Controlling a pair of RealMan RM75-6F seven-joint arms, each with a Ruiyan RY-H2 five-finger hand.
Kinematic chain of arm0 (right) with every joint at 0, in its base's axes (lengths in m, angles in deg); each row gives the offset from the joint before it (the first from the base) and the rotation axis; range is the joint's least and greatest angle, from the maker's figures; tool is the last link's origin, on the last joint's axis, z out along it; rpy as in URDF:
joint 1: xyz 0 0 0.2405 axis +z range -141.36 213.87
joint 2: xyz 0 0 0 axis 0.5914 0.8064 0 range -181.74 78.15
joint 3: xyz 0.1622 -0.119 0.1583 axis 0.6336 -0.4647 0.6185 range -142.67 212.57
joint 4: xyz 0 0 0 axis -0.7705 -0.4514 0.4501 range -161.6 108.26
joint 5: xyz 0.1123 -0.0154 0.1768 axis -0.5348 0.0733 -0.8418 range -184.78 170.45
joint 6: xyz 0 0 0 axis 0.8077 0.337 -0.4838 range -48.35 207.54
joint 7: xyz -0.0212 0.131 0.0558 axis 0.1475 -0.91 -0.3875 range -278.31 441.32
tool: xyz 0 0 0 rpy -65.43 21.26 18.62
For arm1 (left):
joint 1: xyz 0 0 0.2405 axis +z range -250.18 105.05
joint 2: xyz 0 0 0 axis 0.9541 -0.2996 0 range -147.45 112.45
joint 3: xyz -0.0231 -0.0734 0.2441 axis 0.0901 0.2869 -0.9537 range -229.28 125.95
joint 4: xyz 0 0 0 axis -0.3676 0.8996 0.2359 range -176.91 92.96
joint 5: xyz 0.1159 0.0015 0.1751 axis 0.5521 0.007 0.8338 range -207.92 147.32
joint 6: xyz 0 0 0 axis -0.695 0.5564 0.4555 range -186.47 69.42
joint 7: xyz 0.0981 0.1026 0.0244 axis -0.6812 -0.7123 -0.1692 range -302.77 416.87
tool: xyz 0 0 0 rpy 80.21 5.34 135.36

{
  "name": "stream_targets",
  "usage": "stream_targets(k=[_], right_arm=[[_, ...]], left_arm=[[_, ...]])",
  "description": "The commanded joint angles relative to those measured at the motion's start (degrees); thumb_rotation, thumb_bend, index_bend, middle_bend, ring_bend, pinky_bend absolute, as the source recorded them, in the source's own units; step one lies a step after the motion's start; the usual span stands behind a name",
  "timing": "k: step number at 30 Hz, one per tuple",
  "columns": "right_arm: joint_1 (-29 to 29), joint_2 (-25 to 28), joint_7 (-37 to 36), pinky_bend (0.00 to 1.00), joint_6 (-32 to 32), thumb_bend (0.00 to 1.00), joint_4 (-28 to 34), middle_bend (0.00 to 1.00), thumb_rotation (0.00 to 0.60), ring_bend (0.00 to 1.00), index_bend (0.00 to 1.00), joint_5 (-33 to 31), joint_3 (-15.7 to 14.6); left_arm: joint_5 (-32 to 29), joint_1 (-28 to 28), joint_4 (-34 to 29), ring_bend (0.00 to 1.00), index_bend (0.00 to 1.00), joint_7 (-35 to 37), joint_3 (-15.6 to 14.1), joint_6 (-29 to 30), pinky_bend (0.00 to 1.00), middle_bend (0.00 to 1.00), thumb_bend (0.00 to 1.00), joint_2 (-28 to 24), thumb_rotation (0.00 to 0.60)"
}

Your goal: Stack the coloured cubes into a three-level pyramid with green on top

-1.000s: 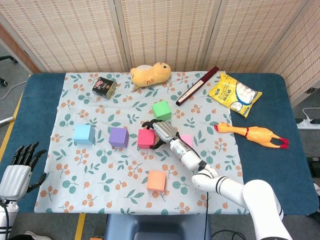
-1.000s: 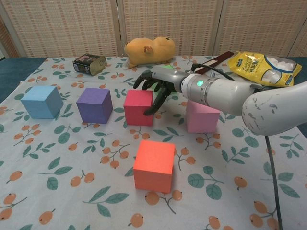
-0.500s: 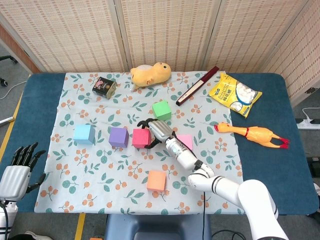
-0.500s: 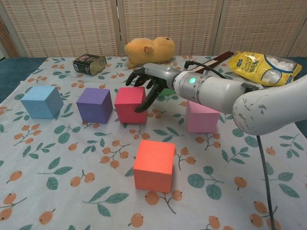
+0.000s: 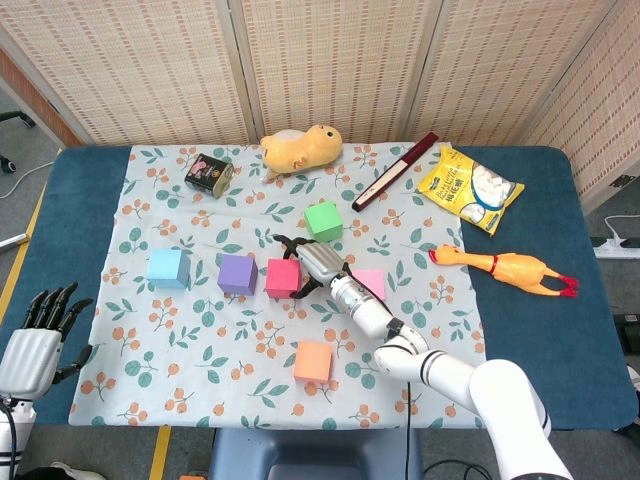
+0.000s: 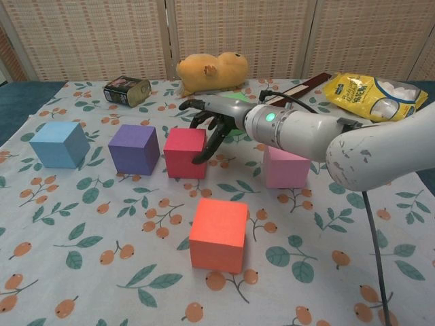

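Note:
Blue (image 5: 167, 268), purple (image 5: 238, 274) and red (image 5: 283, 278) cubes stand in a row on the floral cloth; the red cube (image 6: 184, 153) sits close beside the purple cube (image 6: 134, 149). My right hand (image 5: 312, 262) has its fingers spread and touches the red cube's right side and top edge (image 6: 214, 122), holding nothing. The pink cube (image 5: 372, 283) lies just right of that arm, partly hidden by it. Behind the hand stands the green cube (image 5: 323, 220). Alone near the front sits the orange cube (image 6: 219, 234). My left hand (image 5: 40, 335) hangs open off the table's front left corner.
At the back lie a dark tin (image 5: 208, 173), a yellow plush toy (image 5: 300, 148), a dark red stick (image 5: 395, 170) and a yellow snack bag (image 5: 470, 188). A rubber chicken (image 5: 505, 268) lies on the blue table at the right.
My right hand has moved left and slid the red cube leftward, closing the gap to the purple cube. The left hand has stayed put.

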Motion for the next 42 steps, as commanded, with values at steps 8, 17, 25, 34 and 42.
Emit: stream_targets(k=[8,17,25,34,42], right_arm=[[-8.3,19.6,7.1,0.01,9.8,0.00,25.7,0.00,0.600,0.00,0.00,2.2,-1.3],[-25.3,46.5,23.5,0.01,25.8,0.00,58.6,0.00,0.600,0.00,0.00,1.0,-7.0],[-36.1,54.1,20.5,0.01,36.1,0.00,64.7,0.00,0.600,0.00,0.00,6.6,-12.5],[-41.3,54.6,15.6,0.01,41.0,0.00,62.4,0.00,0.600,0.00,0.00,10.9,-14.5],[-43.1,53.9,13.8,0.01,42.2,0.00,60.8,0.00,0.600,0.00,0.00,12.7,-14.8]], left_arm=[[2.1,-10.8,-3.0,0.00,0.18,9.1,3.9,-10.7,0.02,0.01,0.33,-4.4,0.600],[0.3,-25.6,-4.6,0.00,0.19,17.4,7.1,-29.8,0.02,0.02,0.33,-5.3,0.600],[-5.1,-35.5,-2.0,0.00,0.15,10.0,8.2,-43.2,0.02,0.00,0.34,-0.6,0.600],[-16.5,-41.7,0.6,0.00,0.07,-0.6,8.0,-51.8,0.02,0.00,0.34,4.2,0.600],[-27.8,-45.2,5.5,0.00,0.03,-8.0,7.1,-53.7,0.02,0.00,0.34,9.0,0.600]])
